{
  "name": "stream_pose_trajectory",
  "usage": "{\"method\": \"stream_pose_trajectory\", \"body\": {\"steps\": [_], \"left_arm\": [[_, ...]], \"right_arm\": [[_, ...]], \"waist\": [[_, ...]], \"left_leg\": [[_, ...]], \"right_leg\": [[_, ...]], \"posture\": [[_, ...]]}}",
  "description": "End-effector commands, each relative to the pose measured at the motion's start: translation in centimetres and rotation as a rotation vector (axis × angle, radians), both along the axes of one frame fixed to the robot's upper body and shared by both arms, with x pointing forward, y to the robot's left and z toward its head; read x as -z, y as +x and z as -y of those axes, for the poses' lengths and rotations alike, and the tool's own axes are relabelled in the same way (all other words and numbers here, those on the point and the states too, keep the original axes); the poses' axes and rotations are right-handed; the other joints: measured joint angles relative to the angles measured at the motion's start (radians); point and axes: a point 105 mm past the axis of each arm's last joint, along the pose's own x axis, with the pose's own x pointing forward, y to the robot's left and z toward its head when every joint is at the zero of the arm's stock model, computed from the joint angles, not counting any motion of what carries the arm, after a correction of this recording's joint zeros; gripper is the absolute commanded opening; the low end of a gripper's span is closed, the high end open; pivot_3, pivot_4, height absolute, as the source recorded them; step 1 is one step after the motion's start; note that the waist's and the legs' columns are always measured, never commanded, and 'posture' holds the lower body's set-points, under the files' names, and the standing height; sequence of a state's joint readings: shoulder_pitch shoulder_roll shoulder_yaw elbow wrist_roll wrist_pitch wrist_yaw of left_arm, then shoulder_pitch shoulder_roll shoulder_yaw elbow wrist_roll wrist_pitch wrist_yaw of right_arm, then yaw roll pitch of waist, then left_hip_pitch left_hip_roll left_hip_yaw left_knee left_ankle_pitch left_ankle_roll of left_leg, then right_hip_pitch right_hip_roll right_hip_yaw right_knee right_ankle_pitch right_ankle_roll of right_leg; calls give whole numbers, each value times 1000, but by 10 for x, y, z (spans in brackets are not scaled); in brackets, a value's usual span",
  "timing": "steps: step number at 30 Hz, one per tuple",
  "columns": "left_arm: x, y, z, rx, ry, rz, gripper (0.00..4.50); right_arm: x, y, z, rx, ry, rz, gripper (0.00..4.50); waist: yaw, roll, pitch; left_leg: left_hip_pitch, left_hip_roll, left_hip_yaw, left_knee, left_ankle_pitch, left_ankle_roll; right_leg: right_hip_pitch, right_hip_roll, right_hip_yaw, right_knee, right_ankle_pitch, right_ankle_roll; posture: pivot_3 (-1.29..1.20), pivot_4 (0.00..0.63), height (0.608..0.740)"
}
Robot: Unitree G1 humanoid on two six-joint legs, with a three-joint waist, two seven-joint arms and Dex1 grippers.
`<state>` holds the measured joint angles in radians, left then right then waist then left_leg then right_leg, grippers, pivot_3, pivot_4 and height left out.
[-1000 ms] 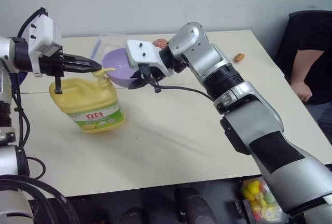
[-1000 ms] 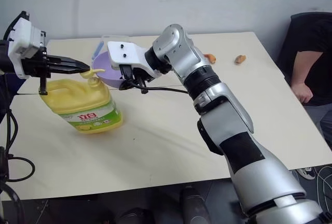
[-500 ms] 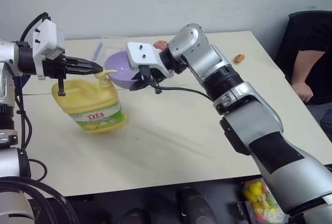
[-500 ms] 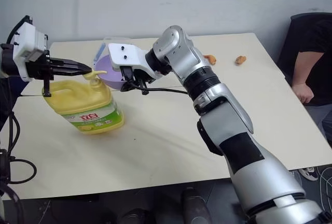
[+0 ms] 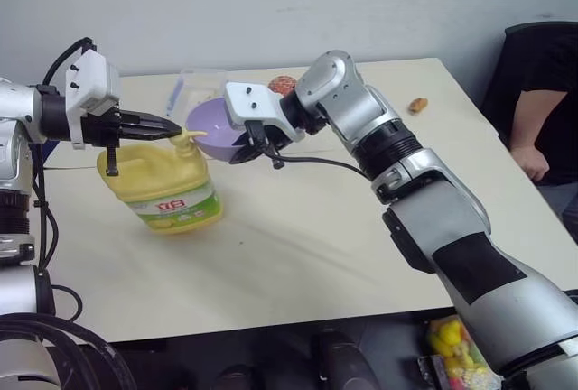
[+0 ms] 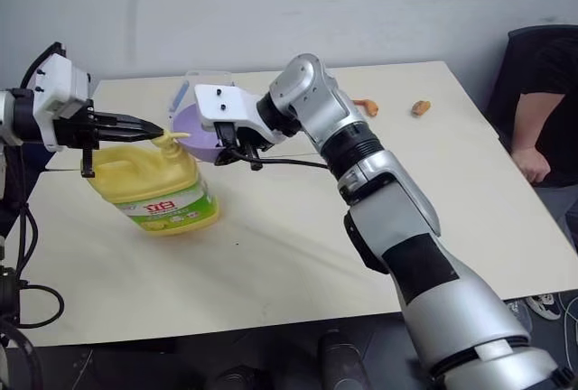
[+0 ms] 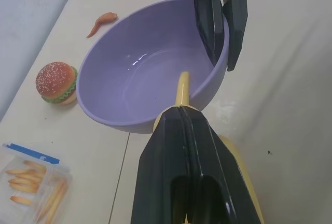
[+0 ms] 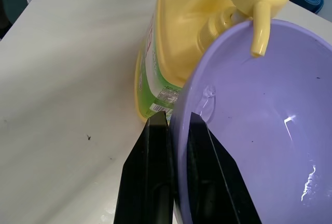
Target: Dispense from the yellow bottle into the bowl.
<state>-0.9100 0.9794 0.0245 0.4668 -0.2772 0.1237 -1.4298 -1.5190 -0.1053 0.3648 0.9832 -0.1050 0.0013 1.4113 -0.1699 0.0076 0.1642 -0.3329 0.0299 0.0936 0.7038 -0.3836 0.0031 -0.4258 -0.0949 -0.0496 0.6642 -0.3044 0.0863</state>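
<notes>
The yellow bottle point(image 5: 167, 187) stands tilted on the table, its pump top point(image 5: 186, 132) towards the bowl point(image 5: 213, 127). My left gripper point(image 5: 175, 125) is shut, its fingertips lying on the pump head. In the left wrist view the yellow nozzle point(image 7: 182, 86) sticks out from under the closed left gripper point(image 7: 180, 111) over the bowl's point(image 7: 129, 79) hollow. My right gripper point(image 8: 179, 143) is shut on the bowl's point(image 8: 259, 125) near rim, one finger inside and one outside, holding it against the bottle point(image 8: 176, 42). The nozzle point(image 8: 258, 35) hangs just over the rim.
A toy burger point(image 7: 56, 83) and a clear box of fries point(image 7: 31, 182) lie behind the bowl. Small orange bits point(image 5: 415, 102) rest at the table's far right. A person in black point(image 5: 542, 92) sits beside the table's right edge.
The camera has shifted a little. Both grippers, the bottle and the bowl keep their places relative to each other.
</notes>
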Motion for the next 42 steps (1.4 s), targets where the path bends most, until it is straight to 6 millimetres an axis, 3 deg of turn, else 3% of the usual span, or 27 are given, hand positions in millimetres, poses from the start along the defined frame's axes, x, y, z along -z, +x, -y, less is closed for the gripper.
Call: {"method": "stream_pose_trajectory", "body": {"steps": [1,5,9,13,14,19,24,29,31,35,42], "left_arm": [[51,7,-3,-60,68,-234,19],[12,8,9,-28,-64,-181,19],[-42,-16,20,80,-204,-150,19],[-65,-42,21,143,-258,-171,19],[-68,-50,21,153,-254,-175,193],[-68,-76,18,154,-219,-186,1481],[-69,-88,14,125,-224,-186,2913],[-66,-108,18,155,-217,-223,4423],[-53,-117,24,170,-204,-257,4466],[-27,-127,34,177,-169,-300,4466],[12,-134,47,167,-113,-324,4466]], "right_arm": [[-30,-14,-15,-87,83,80,0],[-28,-14,-14,-90,81,82,0],[-26,-14,-11,-96,80,79,0],[-24,-15,-5,-99,84,74,0],[-22,-16,-2,-102,84,72,0],[-10,-23,23,-102,76,66,0],[0,-25,50,-7,111,57,0],[28,-30,102,151,108,70,0],[58,-38,134,259,83,64,0],[101,-51,164,464,106,18,0],[125,-41,194,692,126,114,0]], "waist": [[4,0,0],[9,-1,0],[10,-5,3],[4,-10,6],[2,-10,6],[10,-10,6],[38,-15,9],[75,-15,10],[97,-16,10],[132,-17,11],[134,-19,13]], "left_leg": [[0,0,0,0,0,0],[-2,0,0,0,0,0],[-4,0,0,-3,1,0],[-16,0,-2,-2,1,0],[-20,-1,-2,-1,1,0],[-22,-1,-6,-3,1,0],[-24,-1,-6,0,1,0],[-24,-1,-5,4,1,0],[-25,-1,-5,4,1,1],[-25,-2,-4,2,0,1],[-20,-2,1,3,2,1]], "right_leg": [[0,0,0,0,0,0],[-1,0,0,-1,0,0],[-4,0,-1,-2,0,0],[-15,0,-2,-2,0,0],[-19,0,-2,-2,0,0],[-20,0,-5,-2,0,0],[-20,0,-5,-5,0,0],[-19,0,-3,-4,0,0],[-19,0,-3,-5,0,0],[-19,0,-3,-8,0,0],[-18,1,2,-7,2,-3]], "posture": [[0,150,740],[0,150,740],[0,150,740],[0,150,740],[0,150,740],[0,150,740],[0,150,740],[0,150,740],[0,150,740],[0,150,740],[0,150,740]]}}
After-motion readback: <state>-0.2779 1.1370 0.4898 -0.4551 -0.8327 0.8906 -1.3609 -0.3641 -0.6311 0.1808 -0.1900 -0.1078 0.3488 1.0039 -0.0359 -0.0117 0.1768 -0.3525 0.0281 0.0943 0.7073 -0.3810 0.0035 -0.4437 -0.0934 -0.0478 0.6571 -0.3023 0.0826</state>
